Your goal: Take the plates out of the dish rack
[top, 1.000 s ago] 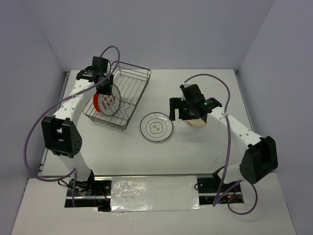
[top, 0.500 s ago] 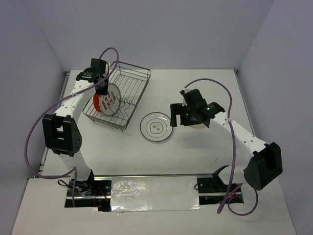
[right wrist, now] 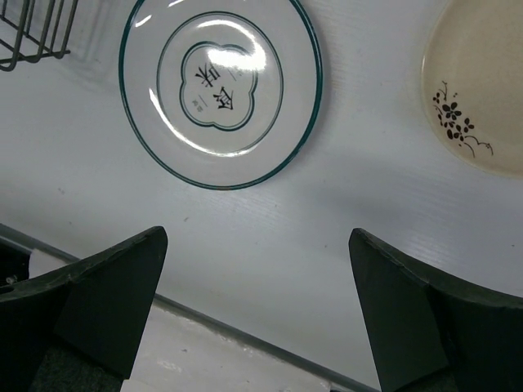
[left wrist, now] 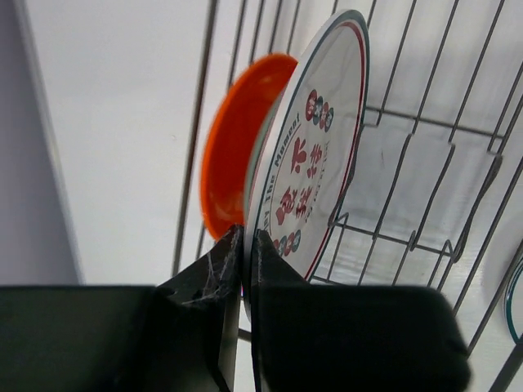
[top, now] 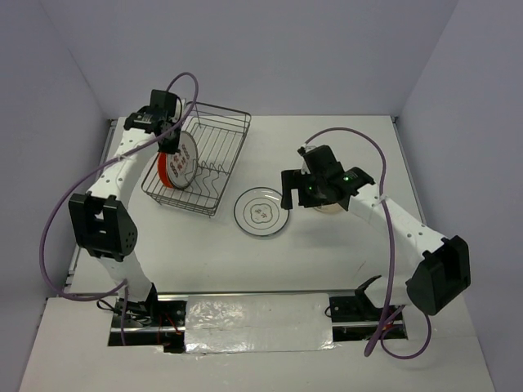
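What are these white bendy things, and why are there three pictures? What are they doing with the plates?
They are two robot arms, and each one ends in a gripper with two fingers. One picture looks down from a camera above the table. The other two come from small cameras on the arms' wrists. The left gripper is pinching the rim of a white plate with red signs. That plate is upright inside the wire dish rack, right beside an orange plate. The right gripper is open and holds nothing. Below it, flat on the table, lie a white plate with a teal rim and a cream plate with a small dark flower sprig.
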Controlling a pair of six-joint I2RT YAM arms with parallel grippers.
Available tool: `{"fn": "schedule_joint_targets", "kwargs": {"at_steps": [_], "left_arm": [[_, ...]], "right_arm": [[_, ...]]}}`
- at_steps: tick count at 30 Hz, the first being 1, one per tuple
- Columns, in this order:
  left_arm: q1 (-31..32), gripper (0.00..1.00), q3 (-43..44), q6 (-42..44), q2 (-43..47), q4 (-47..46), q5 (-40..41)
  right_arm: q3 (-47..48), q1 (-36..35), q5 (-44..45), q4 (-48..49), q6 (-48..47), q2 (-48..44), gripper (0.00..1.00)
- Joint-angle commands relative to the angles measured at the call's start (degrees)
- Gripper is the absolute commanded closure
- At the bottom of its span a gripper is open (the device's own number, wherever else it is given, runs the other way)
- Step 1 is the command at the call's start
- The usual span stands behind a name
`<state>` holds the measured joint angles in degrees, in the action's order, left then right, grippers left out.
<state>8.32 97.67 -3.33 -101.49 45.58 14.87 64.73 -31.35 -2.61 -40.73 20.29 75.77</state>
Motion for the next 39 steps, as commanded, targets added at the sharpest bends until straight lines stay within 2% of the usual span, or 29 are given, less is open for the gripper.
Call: {"fn": "schedule_joint_targets", "kwargs": {"at_steps": [1,5,7,11,12,13,14,15,18,20,21,23,26,27,29,32,33,35,37,38,39], "left_arm": [[1.26,0.98,7.44,0.60,5.16,1.35,2.52],[2.23,0.98,13.93,1.84,8.58,2.93,2.89],[2.23,1.00,16.49,0.53,9.73,3.46,-0.27],[2.23,1.00,20.90,-7.37,12.88,3.38,-18.26],[2.23,1.00,18.46,-11.48,14.12,-0.19,-27.79],[2.14,1.00,16.43,-14.13,15.35,-2.93,-32.14],[2.14,1.00,10.50,-20.33,18.58,-6.52,-40.02],[2.14,1.00,7.04,-23.27,20.26,-15.00,-44.36],[2.14,1.00,-5.71,-36.98,25.37,-29.19,-55.35],[2.14,1.00,-11.41,-43.47,26.96,-40.70,-59.06],[2.23,1.00,-13.01,-45.25,26.96,-40.75,-59.08],[2.14,1.00,-16.87,-50.07,27.23,-48.01,-62.85],[2.14,1.00,-19.79,-52.12,27.31,-51.56,-65.32],[2.14,1.00,-20.23,-52.13,27.31,-51.91,-65.76],[2.23,1.00,-20.94,-51.43,27.05,-50.69,-66.55],[2.23,0.90,-21.73,-50.98,26.79,-50.59,-67.17],[2.23,0.79,-21.73,-50.81,26.61,-50.51,-66.99],[2.23,0.70,-20.85,-49.59,26.26,-49.89,-66.21],[2.06,0.36,-16.93,-46.78,25.03,-43.60,-64.28],[2.05,0.02,-14.29,-40.76,24.42,-38.43,-58.26],[1.97,0.01,-10.43,-36.79,22.32,-22.89,-52.29]], "right_arm": [[3.73,-0.55,-2.22,0.04,1.24,0.87,0.00],[8.47,-0.20,-7.13,0.39,2.47,1.75,0.00],[9.71,0.67,-14.65,5.10,2.91,0.53,0.00],[11.29,5.76,-27.95,19.52,7.81,-2.72,0.00],[11.38,7.43,-29.63,22.33,8.87,-3.08,0.00],[11.73,10.58,-31.47,26.10,9.67,-2.91,0.00],[12.87,12.18,-32.71,27.27,10.37,-2.38,0.00],[13.57,13.24,-34.55,28.68,10.38,-1.60,0.00],[16.57,16.23,-40.88,32.19,10.29,0.96,0.03],[17.36,16.67,-42.29,35.88,10.90,1.05,0.05],[17.71,16.85,-42.13,35.90,10.91,1.22,0.05],[18.32,17.03,-41.86,36.42,11.43,2.36,0.07],[18.15,17.03,-42.65,37.65,13.10,3.94,0.20],[17.72,17.03,-43.00,39.48,13.71,4.04,0.33],[16.31,16.85,-44.58,41.34,15.91,4.30,0.42],[15.52,16.76,-46.16,43.10,16.79,4.65,0.84],[14.73,16.85,-47.04,43.80,17.06,4.48,1.00],[13.94,16.85,-48.01,44.59,17.76,4.30,1.00],[13.23,17.38,-46.88,43.11,17.15,3.78,1.00],[13.14,17.55,-44.87,41.45,16.28,3.51,1.00],[12.88,18.08,-41.80,35.17,15.49,3.16,1.00]]}}
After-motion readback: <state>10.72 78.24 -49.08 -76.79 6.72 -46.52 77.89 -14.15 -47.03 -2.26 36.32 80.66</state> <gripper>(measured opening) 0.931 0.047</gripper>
